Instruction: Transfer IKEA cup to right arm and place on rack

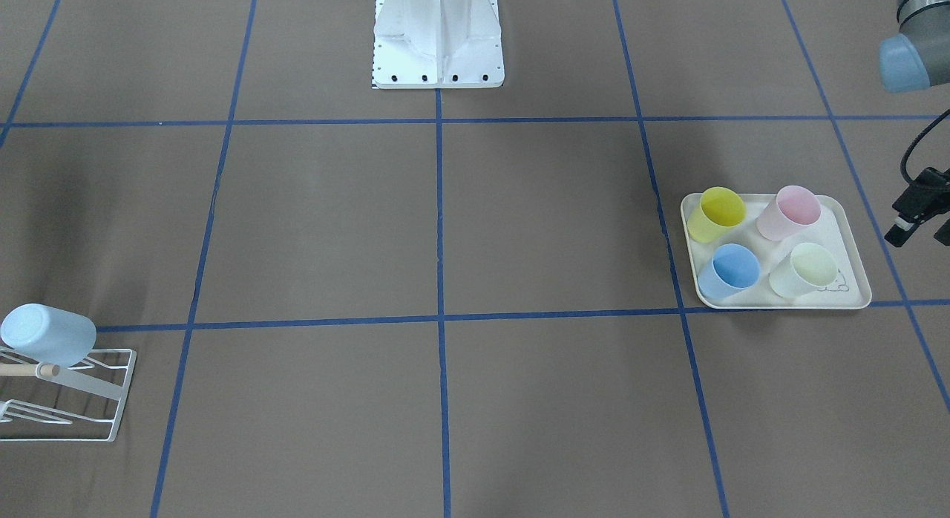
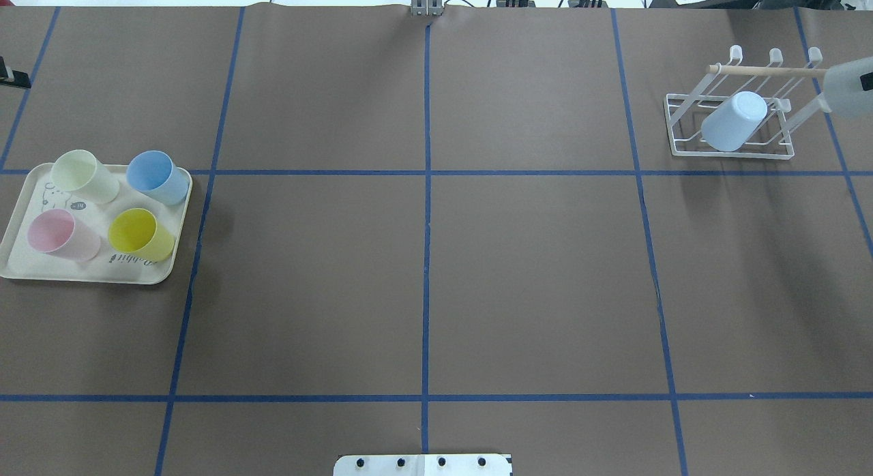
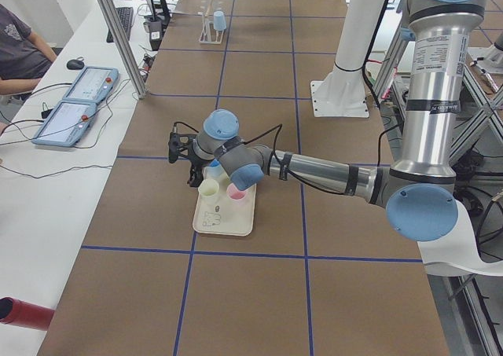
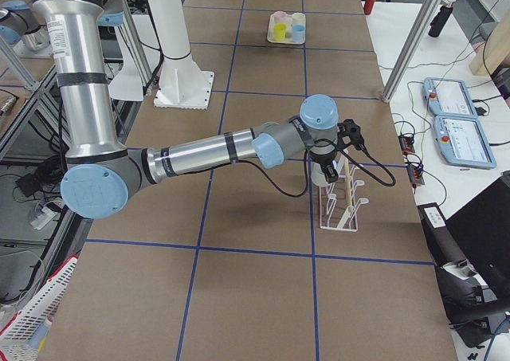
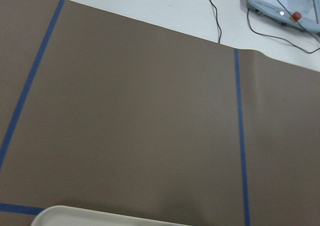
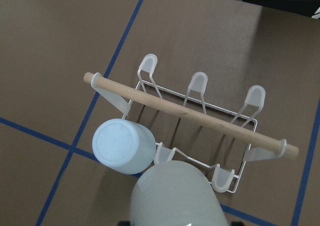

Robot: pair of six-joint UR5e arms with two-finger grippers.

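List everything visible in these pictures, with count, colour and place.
Tray: one, cream, robot's left.
Cups on tray: four, yellow, pink, blue, pale green, mouths up.
Rack: one, white wire with wooden dowel, robot's far right.
Pale blue cup: one, upside down on the rack.
Whitish cup: one, above the rack, at the right arm's end.
Left gripper: one, black, open, beside the tray.
Right arm: one, grey, reaching to the rack.

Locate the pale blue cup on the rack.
Overhead view, far right of the table: the pale blue cup hangs tilted, bottom up, on a prong of the white rack, just below the wooden dowel.
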